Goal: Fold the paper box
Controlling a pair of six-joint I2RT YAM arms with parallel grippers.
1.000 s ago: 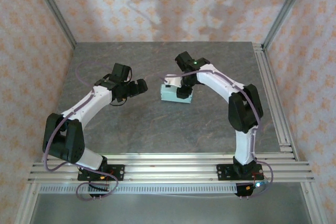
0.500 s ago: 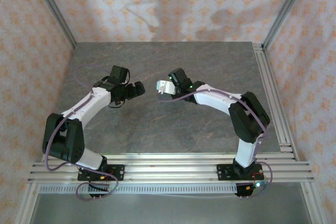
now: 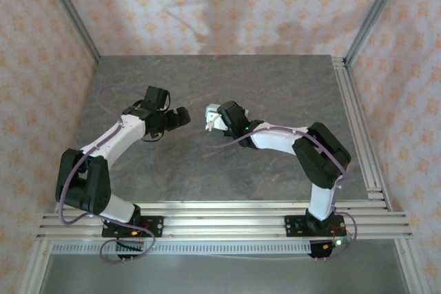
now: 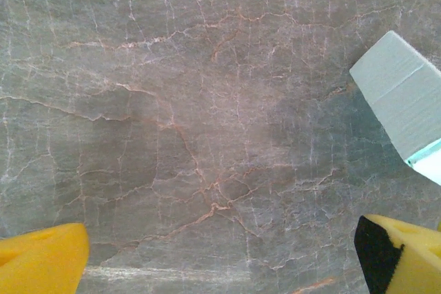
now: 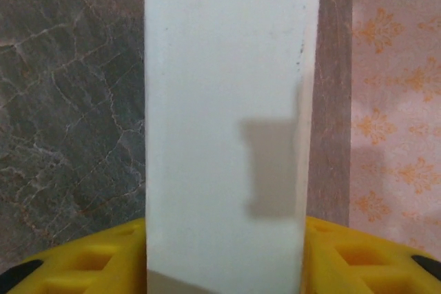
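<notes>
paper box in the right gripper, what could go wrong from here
1. The right gripper pinches only the near end of the paper box. Most of it sticks out unsupported, so it may tilt or slip.
2. The open left gripper is close by. If it moves in off-line, it could knock the paper box loose.
</notes>
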